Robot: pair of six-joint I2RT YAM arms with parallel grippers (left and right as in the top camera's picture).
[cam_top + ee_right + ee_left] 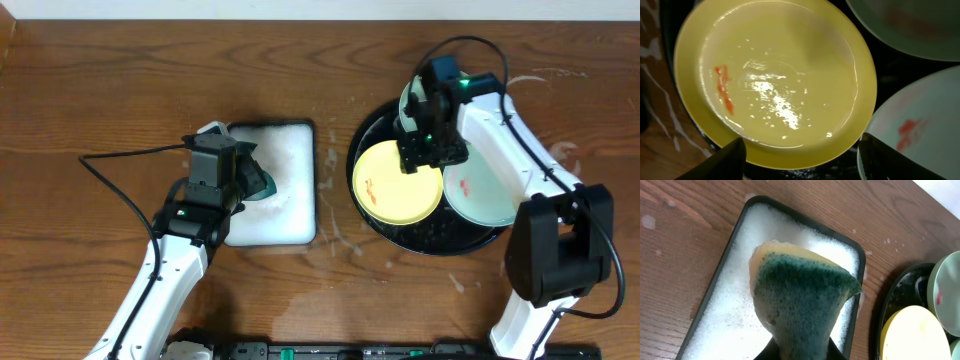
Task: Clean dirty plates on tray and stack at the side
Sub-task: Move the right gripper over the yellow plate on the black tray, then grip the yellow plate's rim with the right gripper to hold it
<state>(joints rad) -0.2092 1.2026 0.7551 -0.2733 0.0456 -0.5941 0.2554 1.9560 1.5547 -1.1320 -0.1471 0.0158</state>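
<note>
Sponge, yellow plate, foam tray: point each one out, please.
sponge [800, 300], left wrist view, on its green scouring face.
yellow plate [785, 80], right wrist view, on the wet centre.
foam tray [810, 221], left wrist view, on the dark far rim.

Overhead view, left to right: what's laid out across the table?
left gripper clamping the sponge → foam tray → yellow plate → red-smeared mint plate. The right gripper and the black tray are left out because they overlap the plates.
</note>
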